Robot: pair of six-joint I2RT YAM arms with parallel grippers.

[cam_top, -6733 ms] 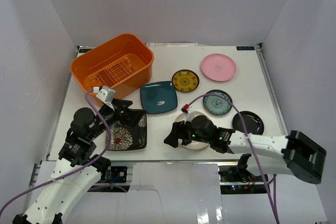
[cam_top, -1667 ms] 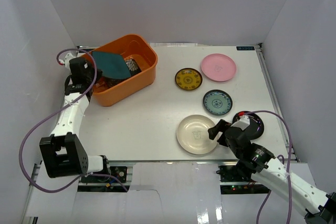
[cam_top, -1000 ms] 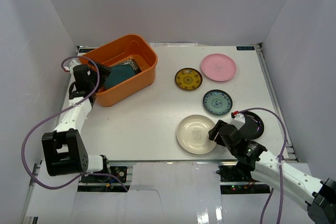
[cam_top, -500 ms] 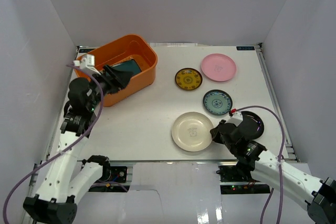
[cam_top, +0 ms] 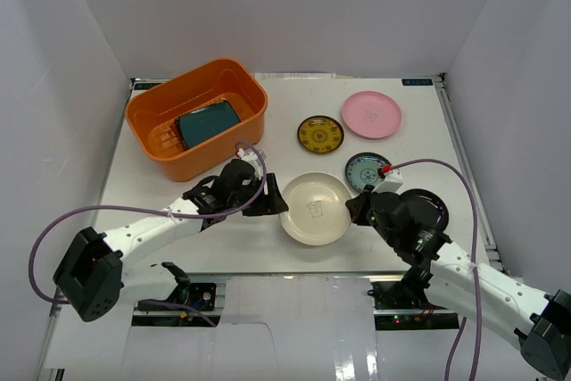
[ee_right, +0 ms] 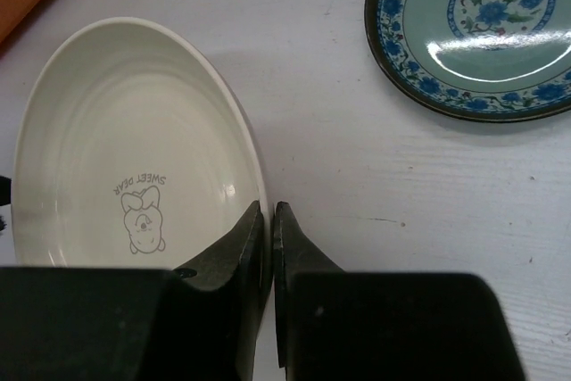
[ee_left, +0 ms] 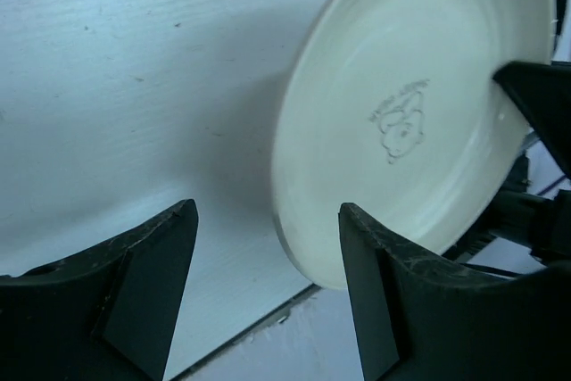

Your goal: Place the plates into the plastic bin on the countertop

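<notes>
**Countertop** [cam_top: 285,104]: white surface carrying all items.

**Plastic bin** [cam_top: 192,165]: orange, at the far left, with a teal square plate [cam_top: 207,122] lying inside.

**Round cream plate** [cam_top: 314,209]: near the front edge, well apart from the bin and between the two grippers.

**Right gripper** [ee_right: 268,211]: fingers pinched on the plate's right rim.

**Left gripper** [ee_left: 268,220]: fingers spread wide, with the plate's left rim reaching in between them. Contact cannot be told.
</notes>
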